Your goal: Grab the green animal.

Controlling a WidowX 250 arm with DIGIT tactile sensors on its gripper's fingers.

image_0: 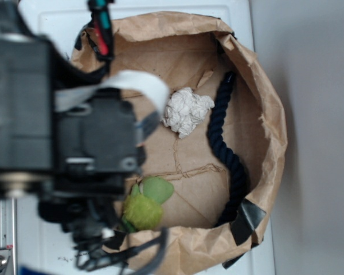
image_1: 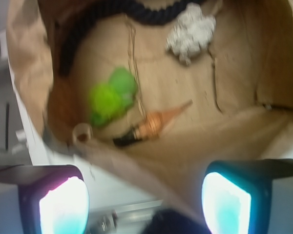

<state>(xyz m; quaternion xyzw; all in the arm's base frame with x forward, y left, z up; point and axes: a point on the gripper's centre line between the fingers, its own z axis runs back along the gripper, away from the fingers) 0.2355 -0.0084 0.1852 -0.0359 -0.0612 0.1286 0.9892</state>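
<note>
Paper forms your container here: a brown kraft paper bag with its top rolled down into a rough round wall, sitting on a white surface; strips of black tape hold its rim at the lower right in the exterior view. Inside it, on the creased brown floor, you have four things; the small lime-green fuzzy toy animal with its paler smooth rounded flap lies against the bag's lower wall in the exterior view, just beside the arm's dark housing; a white crumpled paper ball sits well apart from it, toward the middle of the bag; a thick dark navy twisted rope curves along the inner wall on the right side, passing just beside the paper ball. In the wrist view you also see an orange spiral seashell with a long pointed tip and a dark end, lying just beside the green animal, between it and the near wall of the bag; the exterior view hides this shell behind the arm. The gripper stands over the near rim of the bag, outside it, its two fingers spread wide with nothing between them; the pads glow pale and cyan at the bottom of the wrist view. That view is blurred, so finer detail on the toy cannot be told.
</note>
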